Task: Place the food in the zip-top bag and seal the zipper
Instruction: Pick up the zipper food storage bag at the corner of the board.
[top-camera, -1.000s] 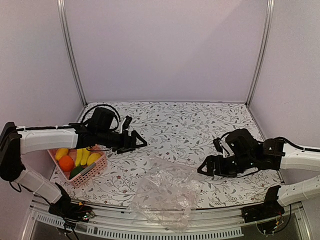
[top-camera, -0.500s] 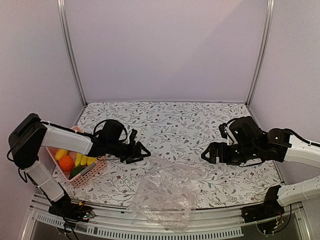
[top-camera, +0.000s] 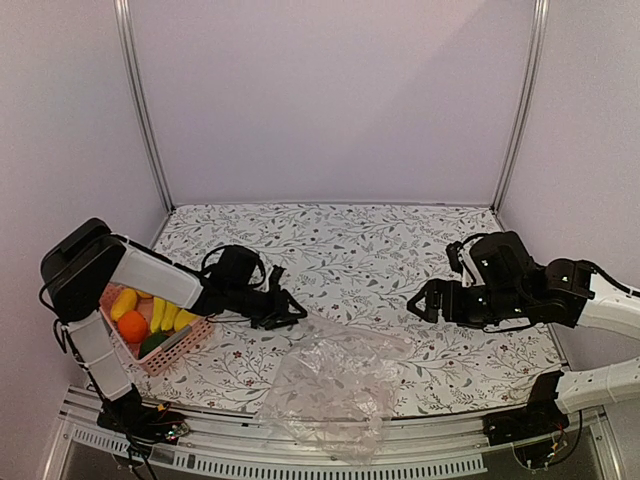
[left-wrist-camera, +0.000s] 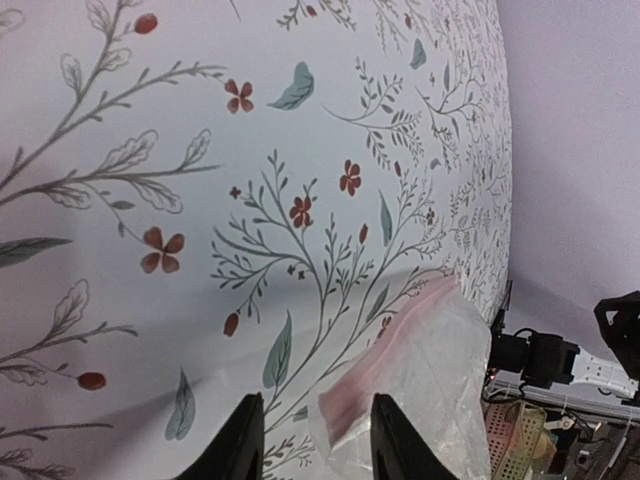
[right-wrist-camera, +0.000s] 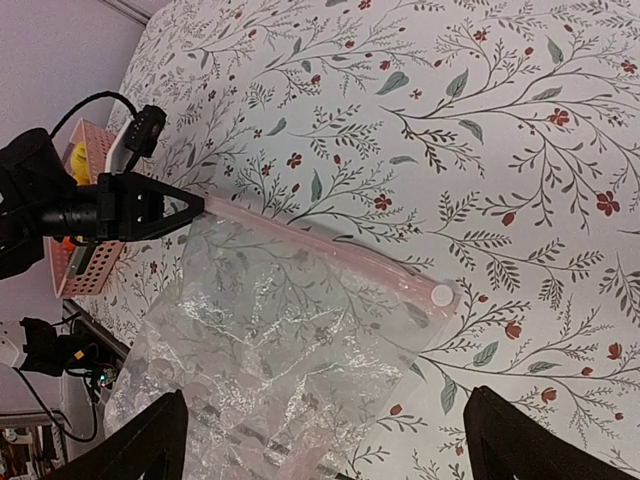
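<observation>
Food (top-camera: 133, 325) in pink basket (top-camera: 186, 345), zip-top bag (top-camera: 330, 385) crumpled

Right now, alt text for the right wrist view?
A clear zip-top bag lies crinkled on the floral table, its pink zipper running along the far edge. The black left hand is at one end of the zipper, a pink basket behind it; the right hand, fingers wide apart, frames the bottom.

Plain lilac walls (top-camera: 330, 100); metal corner posts (top-camera: 143, 100); floral-print tabletop (top-camera: 360, 250) under soft light.
</observation>
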